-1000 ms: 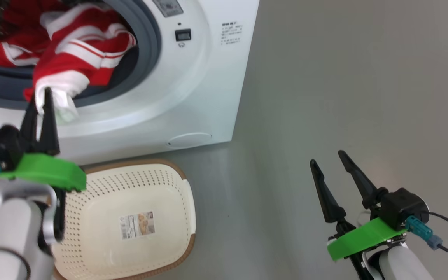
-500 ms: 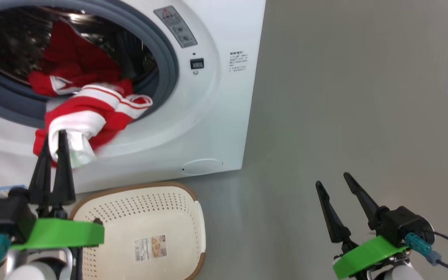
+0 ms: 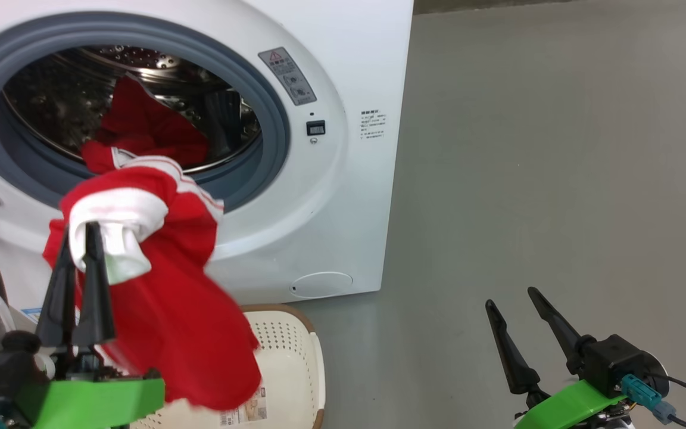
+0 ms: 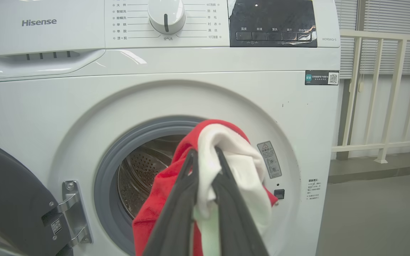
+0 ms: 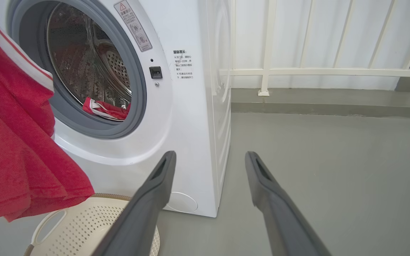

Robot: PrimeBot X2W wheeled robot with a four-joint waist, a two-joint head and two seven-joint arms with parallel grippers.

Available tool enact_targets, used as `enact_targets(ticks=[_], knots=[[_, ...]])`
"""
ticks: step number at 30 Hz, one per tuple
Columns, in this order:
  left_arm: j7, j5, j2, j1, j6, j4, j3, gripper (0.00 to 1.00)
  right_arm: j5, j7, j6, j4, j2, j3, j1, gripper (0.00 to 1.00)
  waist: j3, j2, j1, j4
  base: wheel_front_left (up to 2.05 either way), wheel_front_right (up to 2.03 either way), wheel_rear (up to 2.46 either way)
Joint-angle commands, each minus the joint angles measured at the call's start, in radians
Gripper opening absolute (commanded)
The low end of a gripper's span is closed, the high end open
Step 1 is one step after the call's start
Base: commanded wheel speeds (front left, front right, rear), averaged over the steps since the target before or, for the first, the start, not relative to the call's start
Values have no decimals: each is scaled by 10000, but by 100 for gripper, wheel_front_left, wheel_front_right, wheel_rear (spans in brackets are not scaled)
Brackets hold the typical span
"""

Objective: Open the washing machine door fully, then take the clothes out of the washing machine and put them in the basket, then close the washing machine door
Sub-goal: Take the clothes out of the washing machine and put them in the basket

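My left gripper [image 3: 78,235] is shut on a red garment with white parts [image 3: 170,298], which hangs out of the washing machine [image 3: 343,196] and above the basket [image 3: 286,357]. In the left wrist view the fingers [image 4: 176,209] pinch the garment's white fold [image 4: 233,160]. More red clothes [image 3: 140,128] lie in the steel drum; in the right wrist view they [image 5: 107,108] rest at the drum's bottom. The washing machine door [image 4: 9,199] stands swung open at the left. My right gripper [image 3: 513,298] is open and holds nothing, low at the right over the floor.
Grey floor [image 3: 557,149] spreads to the right of the machine. A cream railing [image 5: 297,71] and a low kerb stand behind the machine. The basket [image 5: 84,224] sits on the floor right in front of the machine.
My left gripper has drawn the red garment out of the drum, so it now hangs free over the basket. The head camera has tilted up. The right gripper stays open.
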Motion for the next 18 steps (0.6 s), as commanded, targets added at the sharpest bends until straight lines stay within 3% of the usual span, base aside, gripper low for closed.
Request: enact_targets(ticks=[1,18], knots=[[27,142,277,-132,74,-347,410,0,-83,-9,63,-302,-68,163,-74,100,-71,0,0,52,0,0,0],[-267,-301,-131,990,144,321,197,0,-81,83,63,-581,-68,130,-23,100,185,0,0,79,0,0,0]])
